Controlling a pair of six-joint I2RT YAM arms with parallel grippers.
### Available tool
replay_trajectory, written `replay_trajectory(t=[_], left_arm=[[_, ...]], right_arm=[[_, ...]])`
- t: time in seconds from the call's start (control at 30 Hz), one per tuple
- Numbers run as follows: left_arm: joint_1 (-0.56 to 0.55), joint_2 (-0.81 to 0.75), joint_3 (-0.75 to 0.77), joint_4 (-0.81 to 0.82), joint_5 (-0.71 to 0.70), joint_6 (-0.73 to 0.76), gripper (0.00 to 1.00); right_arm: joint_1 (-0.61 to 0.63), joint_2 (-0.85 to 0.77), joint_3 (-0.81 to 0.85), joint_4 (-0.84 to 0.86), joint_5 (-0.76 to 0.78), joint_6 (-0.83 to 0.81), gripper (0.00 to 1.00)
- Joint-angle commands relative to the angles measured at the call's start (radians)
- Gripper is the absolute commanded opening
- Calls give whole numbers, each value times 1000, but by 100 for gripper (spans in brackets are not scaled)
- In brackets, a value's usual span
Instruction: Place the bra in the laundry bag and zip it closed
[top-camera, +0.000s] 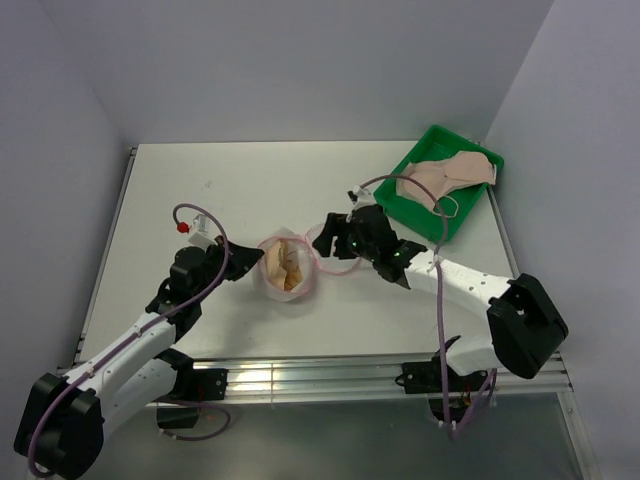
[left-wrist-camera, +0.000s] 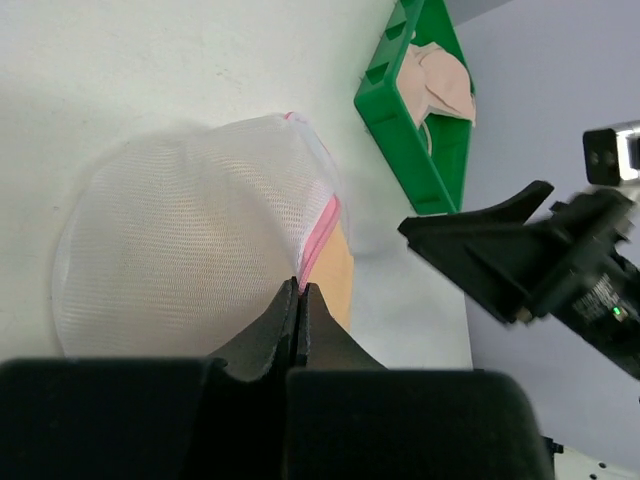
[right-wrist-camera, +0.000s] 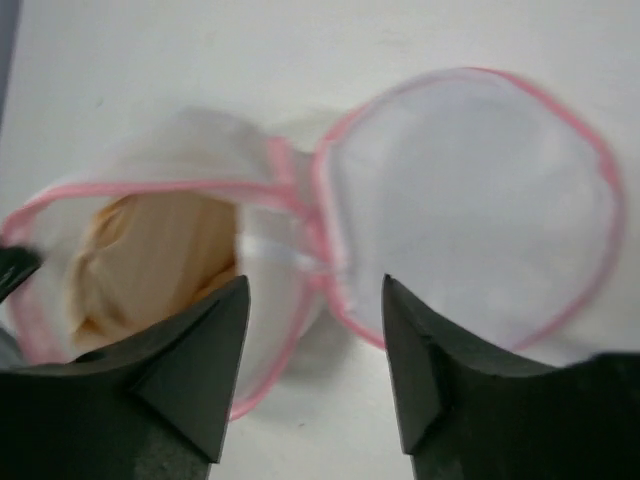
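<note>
The laundry bag (top-camera: 284, 266) lies unzipped mid-table, its round mesh lid (top-camera: 335, 250) flapped to the right. Peach-beige bra fabric (top-camera: 291, 273) sits inside it, also seen as bra fabric (right-wrist-camera: 150, 250) in the right wrist view. My left gripper (top-camera: 257, 257) is shut on the bag's pink-trimmed rim (left-wrist-camera: 320, 228) at its left side. My right gripper (right-wrist-camera: 315, 290) is open just above the hinge between the bag's body (right-wrist-camera: 268, 290) and the lid (right-wrist-camera: 470, 200), with nothing between its fingers.
A green tray (top-camera: 420, 210) stands at the back right, holding another peach garment (top-camera: 452, 173) with thin straps. The tray's corner (left-wrist-camera: 400, 150) lies just beyond the bag in the left wrist view. The table's right edge is next to the tray.
</note>
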Motion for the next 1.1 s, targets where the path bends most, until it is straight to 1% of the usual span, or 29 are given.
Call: replay_trajectory(t=[0.0, 0.07, 0.1, 0.13, 0.2, 0.23, 0.33, 0.43, 0.47, 0.5, 0.6, 0.67, 0.7, 0.73, 0.77, 0.8, 0.83, 0.9, 0.93, 0.97, 1.0, 1.03, 1.07], left_arm=[[6, -3, 34, 9, 2, 43, 0], [6, 1, 32, 15, 7, 46, 0], [6, 0, 32, 13, 10, 46, 0], [6, 1, 32, 12, 11, 51, 0], [6, 0, 31, 10, 11, 52, 0], [6, 0, 31, 13, 13, 54, 0], [6, 14, 31, 21, 25, 57, 0], [6, 20, 28, 30, 34, 58, 0], [6, 21, 29, 30, 36, 60, 0], [6, 18, 31, 26, 39, 61, 0], [6, 11, 41, 16, 37, 69, 0], [6, 9, 49, 7, 39, 77, 0], [6, 12, 52, 7, 40, 77, 0], [6, 15, 57, 4, 45, 80, 0], [6, 15, 60, 1, 46, 81, 0], [6, 15, 64, -1, 51, 81, 0], [6, 14, 74, -5, 56, 86, 0], [6, 3, 92, -33, 56, 94, 0], [6, -5, 118, -49, 50, 104, 0], [6, -11, 133, -86, 50, 110, 0], [6, -25, 150, -106, 50, 117, 0], [6, -31, 188, -123, 53, 129, 0], [6, -37, 211, -145, 53, 138, 0]], right_arm=[[-81, 27, -32, -41, 76, -46, 59], [-108, 62, -23, -57, 138, -61, 47], [-115, 70, -24, -66, 167, -63, 39], [-126, 76, -30, -66, 205, -64, 36], [-157, 96, -40, -66, 227, -66, 38], [-164, 105, -41, -66, 236, -66, 44], [-174, 160, -40, -66, 273, -69, 59], [-181, 235, -23, -66, 269, -67, 60], [-187, 267, -20, -66, 232, -66, 59], [-195, 280, -15, -60, 214, -64, 55], [-195, 297, -18, -18, 166, -49, 48], [-197, 294, -26, 3, 154, -34, 39], [-197, 288, -32, 26, 143, -27, 21], [-198, 279, -47, 41, 141, -14, 12], [-197, 241, -60, 55, 144, -9, 4], [-197, 211, -76, 81, 152, -4, 0], [-198, 131, -108, 91, 173, -3, 0], [-189, 34, -130, 71, 198, -14, 0], [-181, -76, -129, 43, 236, -33, 0], [-162, -134, -121, 14, 259, -47, 0], [-149, -189, -110, -50, 281, -61, 0], [-135, -294, -69, -87, 293, -84, 0], [-117, -344, -42, -127, 320, -98, 0]])
